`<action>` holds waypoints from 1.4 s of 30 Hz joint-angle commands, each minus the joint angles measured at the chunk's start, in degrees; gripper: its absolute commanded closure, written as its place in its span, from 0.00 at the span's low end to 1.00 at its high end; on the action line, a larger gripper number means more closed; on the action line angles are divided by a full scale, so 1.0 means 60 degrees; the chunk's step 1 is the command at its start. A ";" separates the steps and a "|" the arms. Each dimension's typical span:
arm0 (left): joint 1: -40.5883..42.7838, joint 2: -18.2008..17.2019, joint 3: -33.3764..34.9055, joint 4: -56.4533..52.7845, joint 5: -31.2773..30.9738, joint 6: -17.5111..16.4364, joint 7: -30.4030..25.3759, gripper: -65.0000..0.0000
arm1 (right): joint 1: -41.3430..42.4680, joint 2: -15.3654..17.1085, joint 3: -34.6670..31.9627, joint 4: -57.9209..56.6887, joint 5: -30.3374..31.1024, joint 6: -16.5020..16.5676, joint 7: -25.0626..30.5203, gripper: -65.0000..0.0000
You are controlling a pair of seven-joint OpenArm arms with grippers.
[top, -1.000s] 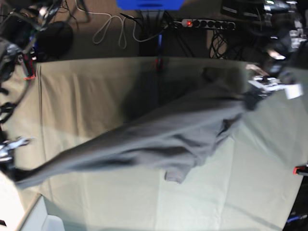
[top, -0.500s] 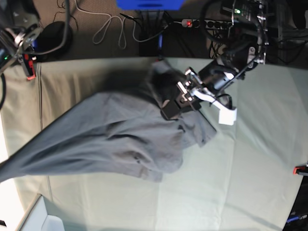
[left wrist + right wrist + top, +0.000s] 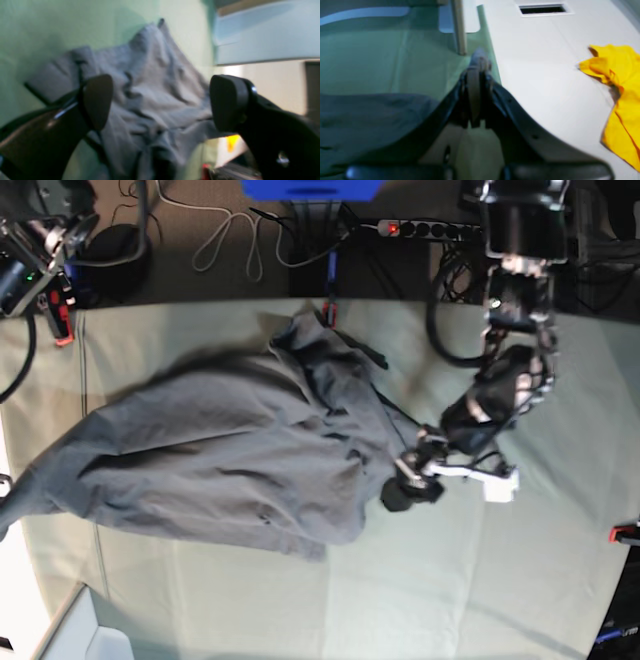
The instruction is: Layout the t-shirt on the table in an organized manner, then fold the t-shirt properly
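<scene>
Base view — I see the t-shirt (image 3: 230,450) bunched on the table (image 3: 520,580), left gripper (image 3: 160,102) spread wide w/ nothing in it, right gripper (image 3: 476,72) pinched tight on a blurred shirt edge.

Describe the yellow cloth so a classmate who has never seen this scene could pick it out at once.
Start at the table with its pale green cover, then look past its edge to the white surface beside it. There lies the yellow cloth, crumpled and bright, unlike the dark grey t-shirt on the table.
</scene>
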 commanded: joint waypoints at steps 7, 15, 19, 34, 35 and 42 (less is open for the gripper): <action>-0.0385 0.0956 -0.0018 -0.0030 0.2755 0.1787 -0.0419 0.09 | -0.0193 0.0042 0.0063 0.0199 0.0116 -0.0104 0.0265 1.00; -0.0810 0.1586 -0.0033 -0.0894 0.3883 0.1963 -0.0419 0.13 | -0.0325 -0.0031 0.0063 0.0184 0.0116 -0.0104 0.0265 1.00; -0.1117 0.1571 -0.0033 -0.1744 0.3839 0.1919 -0.0419 0.37 | -0.0501 -0.0031 0.0063 0.0184 0.0101 -0.0104 0.0265 1.00; -0.0985 0.1527 -0.0106 -0.2008 0.3839 0.1919 -0.0419 0.80 | -0.0721 -0.0031 0.0063 0.0140 0.0101 -0.0104 0.0265 1.00; -0.0971 0.1527 -0.0106 -0.2008 0.3839 0.1919 -0.0434 0.83 | -0.0721 -0.0031 0.0063 0.0140 0.0101 -0.0104 0.0265 1.00; -0.0854 0.1220 -0.0135 -0.1993 0.3825 0.1963 -0.0419 1.00 | -0.0882 -0.0031 0.0063 0.0140 0.0101 -0.0104 0.0265 1.00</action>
